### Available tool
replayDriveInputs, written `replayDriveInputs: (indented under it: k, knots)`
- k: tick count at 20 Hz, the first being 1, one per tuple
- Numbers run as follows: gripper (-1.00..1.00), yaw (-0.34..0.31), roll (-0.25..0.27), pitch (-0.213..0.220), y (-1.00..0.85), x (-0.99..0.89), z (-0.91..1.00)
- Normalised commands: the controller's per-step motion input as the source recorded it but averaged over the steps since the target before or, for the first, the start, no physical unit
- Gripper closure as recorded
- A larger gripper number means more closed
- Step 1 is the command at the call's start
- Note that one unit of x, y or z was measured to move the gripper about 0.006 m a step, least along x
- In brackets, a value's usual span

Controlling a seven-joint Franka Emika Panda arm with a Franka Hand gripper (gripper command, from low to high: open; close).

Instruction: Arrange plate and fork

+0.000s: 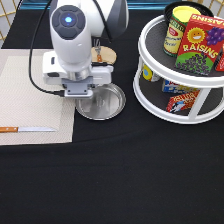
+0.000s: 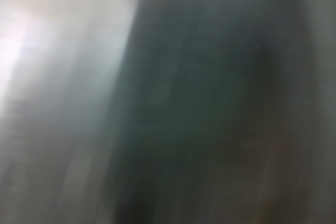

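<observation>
The round silver plate (image 1: pixel 104 102) lies on the black cloth, just off the placemat's right edge in the exterior view. My gripper (image 1: pixel 80 97) is down at the plate's left rim, and the white hand hides that rim. The wrist view shows only a close blur of shiny metal, the plate (image 2: pixel 52 100), beside dark cloth. Behind the arm the tan wooden coaster (image 1: pixel 107 55) lies near the exterior view's top. The fork (image 1: pixel 98 53), of which the metal tines and a short orange-brown piece of the handle show, rests on the coaster and is partly hidden by the arm.
A beige placemat (image 1: pixel 30 95) covers the left side, with a knife (image 1: pixel 27 129) along its lower edge. A white two-tier turntable (image 1: pixel 180 100) at the right holds a raisins box (image 1: pixel 200 45), a can (image 1: pixel 175 32) and small boxes below. A black cable (image 1: pixel 32 70) loops over the mat.
</observation>
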Motion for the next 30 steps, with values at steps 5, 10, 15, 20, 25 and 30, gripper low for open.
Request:
replayDriveInputs:
  k: [5,10,15,20,25,30]
  knots:
    - [-1.0,-0.068,0.0,0.0,-0.42,0.61,0.04]
    - [-1.0,-0.069,0.0,0.0,-0.41,0.59,0.0]
    - [-1.0,-0.068,-0.018,0.0,-0.31,0.48,0.03]
    - [-1.0,-0.072,-0.04,0.0,-0.33,0.41,0.09]
    - [-1.0,-0.043,-0.001,0.025,-0.61,0.32,0.31]
    - [-1.0,-0.041,-0.009,0.057,-0.5,0.18,0.6]
